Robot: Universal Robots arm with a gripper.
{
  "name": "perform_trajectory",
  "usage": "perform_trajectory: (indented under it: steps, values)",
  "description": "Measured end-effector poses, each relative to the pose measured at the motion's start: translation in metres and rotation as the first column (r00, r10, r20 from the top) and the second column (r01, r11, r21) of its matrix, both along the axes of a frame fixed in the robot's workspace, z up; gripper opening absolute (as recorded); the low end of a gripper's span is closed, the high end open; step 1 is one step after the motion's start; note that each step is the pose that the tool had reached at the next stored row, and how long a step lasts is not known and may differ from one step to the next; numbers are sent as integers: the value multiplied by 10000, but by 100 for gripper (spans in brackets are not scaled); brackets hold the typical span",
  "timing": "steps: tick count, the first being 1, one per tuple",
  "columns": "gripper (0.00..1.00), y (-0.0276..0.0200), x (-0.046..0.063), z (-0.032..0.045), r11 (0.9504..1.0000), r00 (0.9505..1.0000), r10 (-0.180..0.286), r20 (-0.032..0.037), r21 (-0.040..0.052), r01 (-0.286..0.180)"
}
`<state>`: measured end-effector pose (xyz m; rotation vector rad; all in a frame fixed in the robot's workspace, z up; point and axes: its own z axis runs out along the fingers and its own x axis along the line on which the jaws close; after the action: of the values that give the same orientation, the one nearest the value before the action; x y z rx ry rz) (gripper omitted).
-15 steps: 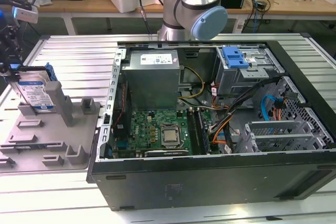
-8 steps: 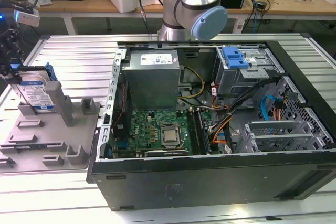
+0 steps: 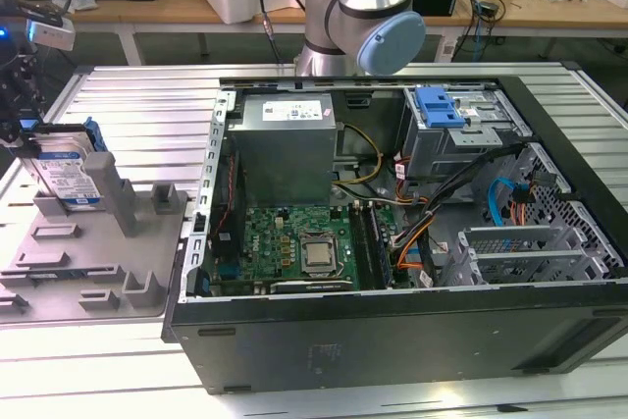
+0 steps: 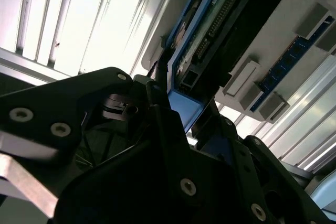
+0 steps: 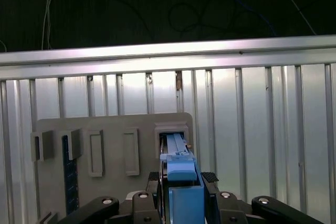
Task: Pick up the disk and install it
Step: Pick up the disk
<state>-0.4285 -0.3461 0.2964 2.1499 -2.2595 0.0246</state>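
Note:
The disk (image 3: 67,172) stands on edge in a slot of the grey holder plate (image 3: 98,272) at the exterior view's left, label side facing the camera, blue bracket around its edges. My gripper (image 3: 29,136) sits at the disk's upper edge. In the first wrist view the disk's blue bracket (image 5: 181,182) lies between the two black fingers of the gripper (image 5: 181,178), which close against its sides above the slot in the holder plate (image 5: 105,129). The second wrist view shows the disk's circuit-board side (image 4: 210,30) running away from the gripper (image 4: 178,114).
The open computer case (image 3: 392,331) lies to the exterior view's right of the plate, with a grey power supply box (image 3: 285,144), a motherboard (image 3: 294,242) and a grey drive cage (image 3: 461,139) with a blue latch (image 3: 439,105). The arm's base (image 3: 358,17) stands behind the case.

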Motion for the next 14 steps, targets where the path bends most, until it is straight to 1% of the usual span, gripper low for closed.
perform_trajectory:
  steps: [6,7,14]
  values:
    - [44,0,-4,-1,10000,10000,1,1,-2,-1]
    - [37,0,-5,-2,10000,10000,0,1,-5,0]
    - [37,0,-7,-4,10000,10000,0,0,-56,0]
